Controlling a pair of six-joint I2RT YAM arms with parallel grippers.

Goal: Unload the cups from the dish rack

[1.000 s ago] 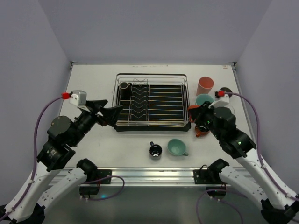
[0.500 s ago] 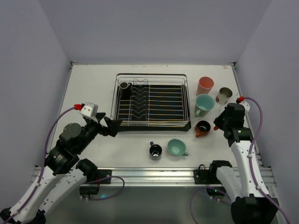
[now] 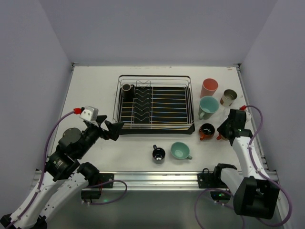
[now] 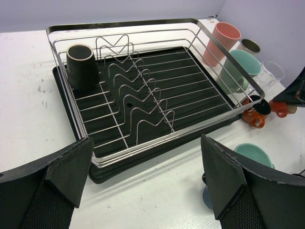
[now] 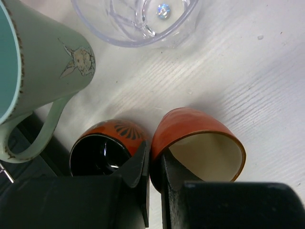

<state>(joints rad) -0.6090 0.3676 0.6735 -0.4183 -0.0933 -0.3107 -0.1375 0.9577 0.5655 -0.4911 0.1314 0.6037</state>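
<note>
The right hand is pinching the wall of 1 orange cup, probably placing it on the tabletop beside 7 more already out. The left hand is hanging wide open and empty, facing the dish rack, where 1 black cup is standing in the far-left corner.

The white table holds a wire dish rack in the middle. To its right stand a pink cup, a green mug, a shiny metal cup, a clear glass, an orange cup that is black inside and an orange cup that is pale inside. Near the front sit a small dark cup and a green cup.
</note>
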